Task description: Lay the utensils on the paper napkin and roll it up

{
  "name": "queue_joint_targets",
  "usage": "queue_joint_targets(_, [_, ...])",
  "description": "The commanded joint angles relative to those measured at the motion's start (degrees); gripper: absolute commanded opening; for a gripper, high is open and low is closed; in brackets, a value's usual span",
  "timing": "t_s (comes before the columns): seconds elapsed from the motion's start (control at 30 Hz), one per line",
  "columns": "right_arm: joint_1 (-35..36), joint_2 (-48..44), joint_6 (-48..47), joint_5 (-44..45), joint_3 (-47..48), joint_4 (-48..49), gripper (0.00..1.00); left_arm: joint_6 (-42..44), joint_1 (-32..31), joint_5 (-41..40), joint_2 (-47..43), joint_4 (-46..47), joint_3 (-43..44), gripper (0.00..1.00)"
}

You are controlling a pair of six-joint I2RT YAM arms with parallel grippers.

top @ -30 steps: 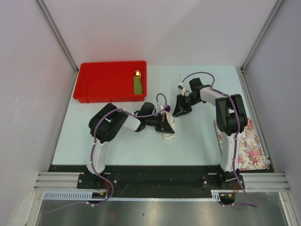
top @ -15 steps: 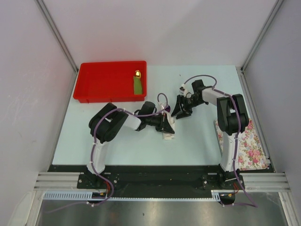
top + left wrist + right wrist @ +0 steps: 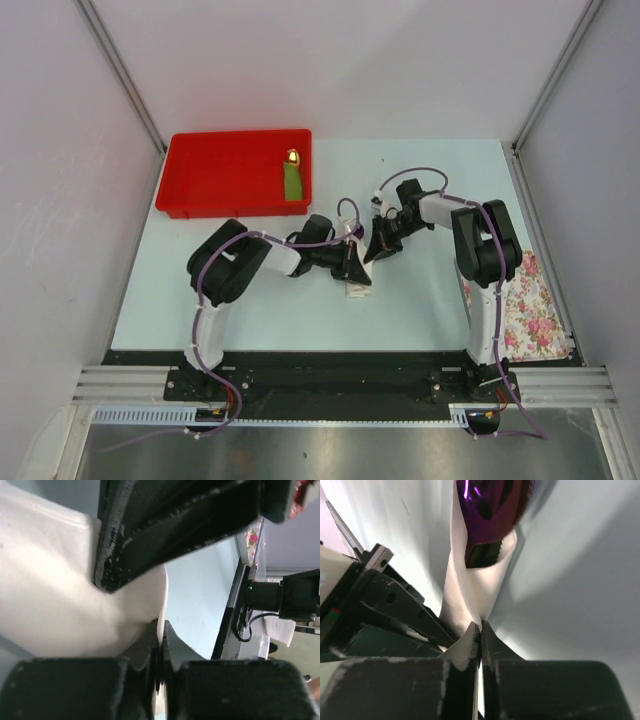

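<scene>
The white paper napkin [image 3: 358, 288] lies folded around the utensils at mid-table. In the right wrist view the spoon's purple bowl [image 3: 492, 507] sticks out of the napkin's [image 3: 470, 590] far end. The black knife is hidden. My left gripper [image 3: 352, 264] is shut on a napkin [image 3: 55, 595] edge, which is pinched thin between the jaws [image 3: 161, 632]. My right gripper [image 3: 376, 247] is close against the left one, and its jaws [image 3: 480, 626] are shut on the napkin's near fold. The right gripper's black fingers [image 3: 175, 525] fill the top of the left wrist view.
A red tray [image 3: 215, 185] at the back left holds the green piece with a gold tip [image 3: 292, 175]. The flower-printed cloth [image 3: 528, 310] lies at the right edge by the right arm's base. The left gripper's body [image 3: 380, 615] crowds the right wrist view's left side.
My right gripper has moved left and nearer, from a little apart to right against the left gripper and the napkin. The left gripper has stayed in place.
</scene>
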Motion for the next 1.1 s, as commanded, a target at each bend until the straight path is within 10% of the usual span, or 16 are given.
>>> queue_joint_targets(0.0, [-0.34, 0.09, -2.65, 2.55, -0.92, 0.53, 0.00, 2.63, -0.79, -0.14, -4.32, -4.09, -4.32, 0.18])
queue_joint_targets(0.27, [0.10, 1.76, -3.27, 3.17, -1.45, 0.62, 0.00, -7.31, 3.08, 6.10, -16.46, 2.61, -8.03, 0.46])
queue_joint_targets(1.07, [0.71, 2.29, -1.60, -1.05, -0.23, -0.35, 0.00, -8.45, 2.38, 1.01, -1.10, 6.21, -8.56, 0.03])
